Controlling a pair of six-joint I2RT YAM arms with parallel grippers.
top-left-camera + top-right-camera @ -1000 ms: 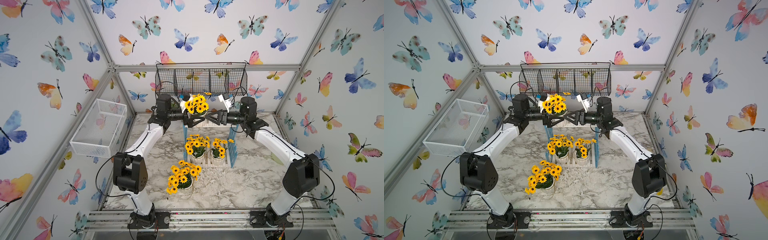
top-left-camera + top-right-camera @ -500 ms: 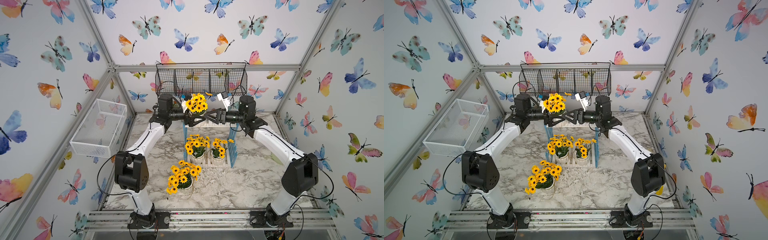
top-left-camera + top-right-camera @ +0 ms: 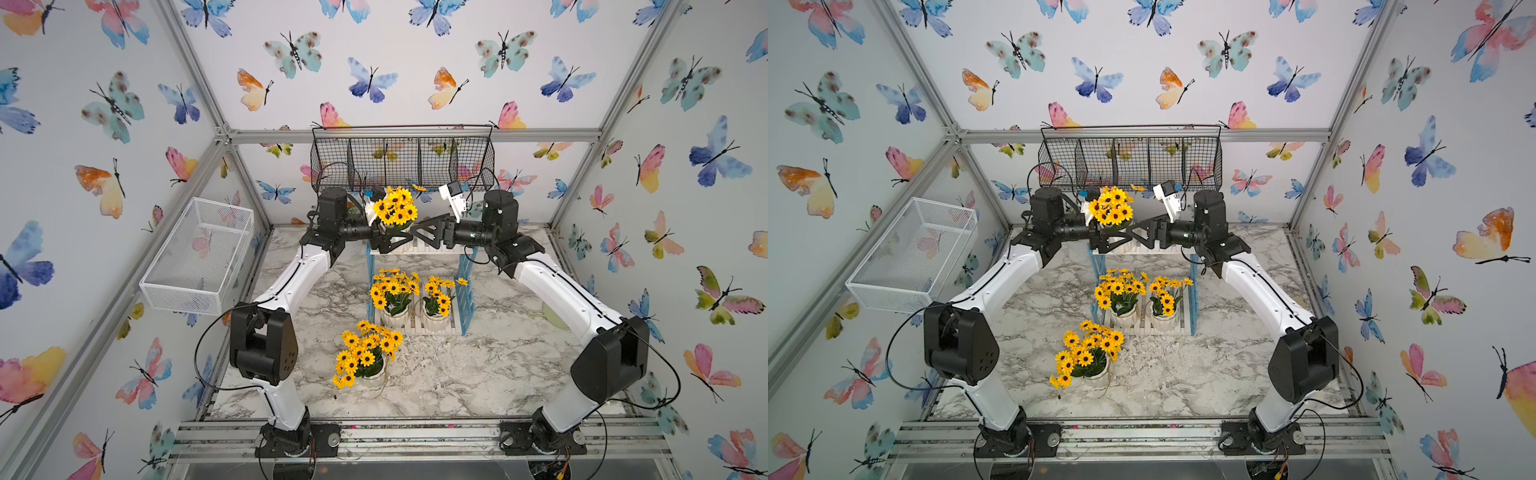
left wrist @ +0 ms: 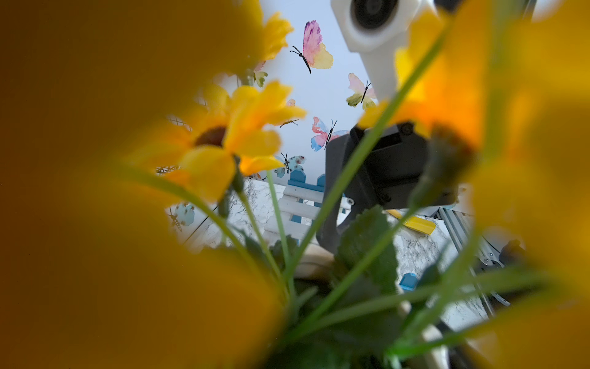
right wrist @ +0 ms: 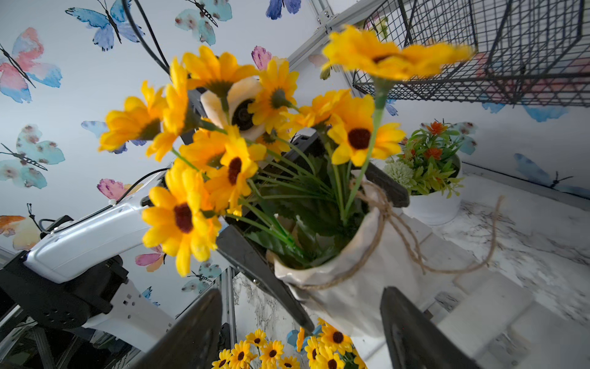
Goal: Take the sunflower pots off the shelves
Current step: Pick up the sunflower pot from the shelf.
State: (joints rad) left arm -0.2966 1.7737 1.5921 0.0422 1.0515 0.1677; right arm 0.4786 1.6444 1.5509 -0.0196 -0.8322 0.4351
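The shelves point(image 3: 463, 286) stand mid-table. A sunflower pot point(image 3: 395, 210) sits tilted at the left end of the top board, and my left gripper point(image 3: 392, 243) is shut on it; its black fingers point(image 5: 255, 268) press both sides of the white pot point(image 5: 357, 287). Whether the pot's base rests on the board is hidden. My right gripper point(image 5: 300, 292) is open, with its fingers either side of the pot's near face and apart from it. Two more sunflower pots point(image 3: 392, 297) point(image 3: 436, 301) stand on the lower board. Another point(image 3: 365, 355) stands on the table. Blurred petals fill the left wrist view.
A black wire basket point(image 3: 401, 160) hangs on the back wall just above both wrists. A white mesh basket point(image 3: 199, 257) hangs on the left wall. A white pot with orange-red flowers point(image 5: 427, 179) stands on the marble table point(image 3: 478, 365) behind the shelves.
Both wrists have hardly moved. The right gripper's jaws have spread a little wider. The pot has hardly moved.
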